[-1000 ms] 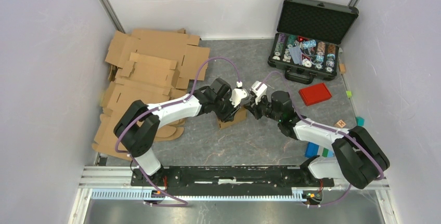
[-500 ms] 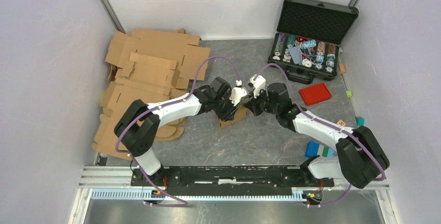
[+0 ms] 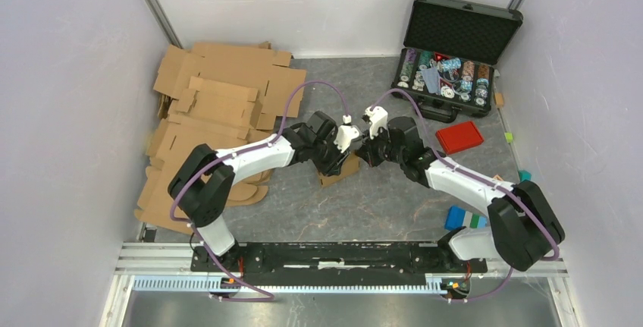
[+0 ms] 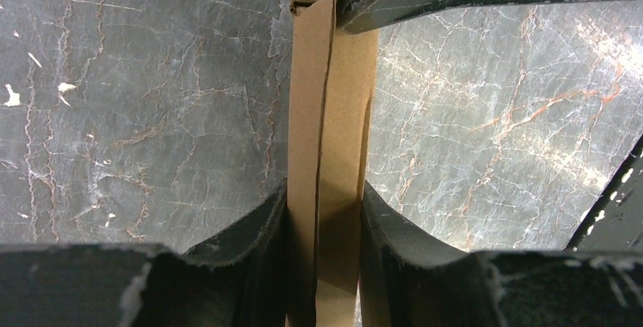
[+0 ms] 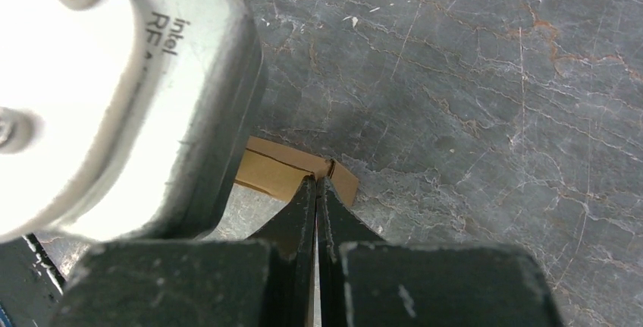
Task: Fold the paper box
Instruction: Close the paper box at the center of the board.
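Spanning the scene: grey marbled table (image 3: 379,205). Far-left corner, a loose heap of flat cardboard sheets (image 3: 220,99). Far right, black case (image 3: 455,46), lid up, round chips inside. Red lid (image 3: 459,137) lies flat just in front of the case.

Mid-table, between the two wrists: the paper box (image 4: 326,114), small, brown, narrow but not flat. Left gripper (image 4: 324,213) is clamped on it, one finger on each face. Right gripper (image 5: 317,190) has its fingers pressed tight together, tips at the box's edge; pinch on cardboard not discernible.
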Controlling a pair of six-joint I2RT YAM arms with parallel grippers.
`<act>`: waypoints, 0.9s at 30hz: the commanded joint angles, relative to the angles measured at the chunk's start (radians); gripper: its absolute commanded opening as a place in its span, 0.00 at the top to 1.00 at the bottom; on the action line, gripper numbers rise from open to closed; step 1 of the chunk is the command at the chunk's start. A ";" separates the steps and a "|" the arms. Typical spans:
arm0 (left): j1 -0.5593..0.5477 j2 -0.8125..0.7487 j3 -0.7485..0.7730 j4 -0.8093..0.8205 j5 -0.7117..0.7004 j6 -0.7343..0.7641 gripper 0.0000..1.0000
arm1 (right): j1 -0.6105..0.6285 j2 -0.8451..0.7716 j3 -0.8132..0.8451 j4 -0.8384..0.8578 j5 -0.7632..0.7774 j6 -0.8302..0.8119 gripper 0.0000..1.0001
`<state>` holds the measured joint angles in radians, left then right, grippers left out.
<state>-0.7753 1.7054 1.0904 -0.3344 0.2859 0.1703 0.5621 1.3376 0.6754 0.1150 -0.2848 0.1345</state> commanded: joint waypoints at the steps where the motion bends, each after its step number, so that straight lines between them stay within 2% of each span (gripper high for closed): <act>1: -0.042 0.039 0.022 -0.018 -0.037 0.081 0.76 | 0.010 0.020 0.056 0.008 -0.051 0.092 1.00; 16: -0.051 0.044 0.028 -0.025 -0.048 0.085 0.76 | 0.001 0.040 0.059 0.017 -0.085 0.160 1.00; 27: -0.051 0.044 0.029 -0.025 -0.053 0.076 0.76 | 0.001 0.012 0.019 -0.040 -0.050 0.097 1.00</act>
<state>-0.8093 1.7096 1.1004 -0.3527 0.2367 0.2066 0.5468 1.3670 0.6922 0.1062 -0.2871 0.2592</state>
